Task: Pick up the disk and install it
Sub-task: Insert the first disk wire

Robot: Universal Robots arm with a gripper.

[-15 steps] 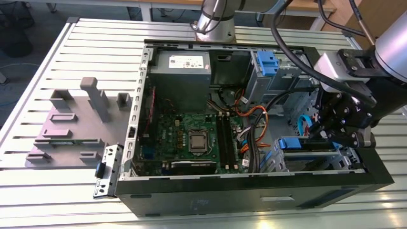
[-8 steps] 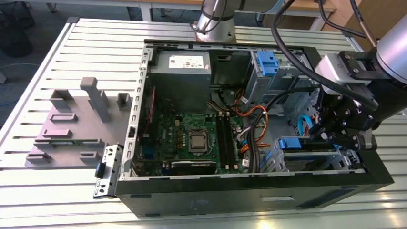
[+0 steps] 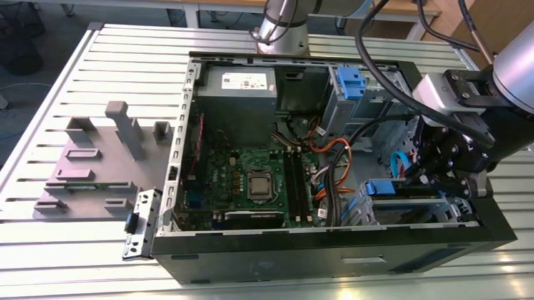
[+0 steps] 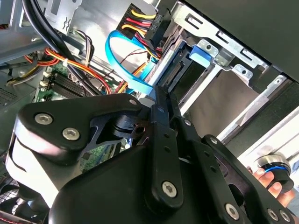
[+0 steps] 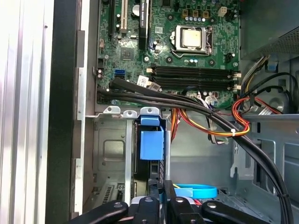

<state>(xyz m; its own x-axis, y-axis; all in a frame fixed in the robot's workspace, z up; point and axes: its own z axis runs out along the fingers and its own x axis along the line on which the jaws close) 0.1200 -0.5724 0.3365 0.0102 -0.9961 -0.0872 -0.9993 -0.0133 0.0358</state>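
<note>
The black two-fingered gripper [image 3: 442,181] reaches into the open black tower computer case [image 3: 334,247], its fingers drawn close together on the edge of the disk, a flat drive in a blue plastic carrier bracket [image 5: 152,142].

The disk stands edge-on in the grey metal drive cage [image 5: 112,154] at the case's front corner, near the exterior view's right, apparently partly slid into its slot, so little but the blue carrier and a dark edge shows. The gripper likely holds it narrow-side up to match the bay's rails. A green motherboard [image 3: 250,178] and orange and black cables [image 5: 210,121] lie just beside. The label face is hidden.
</note>
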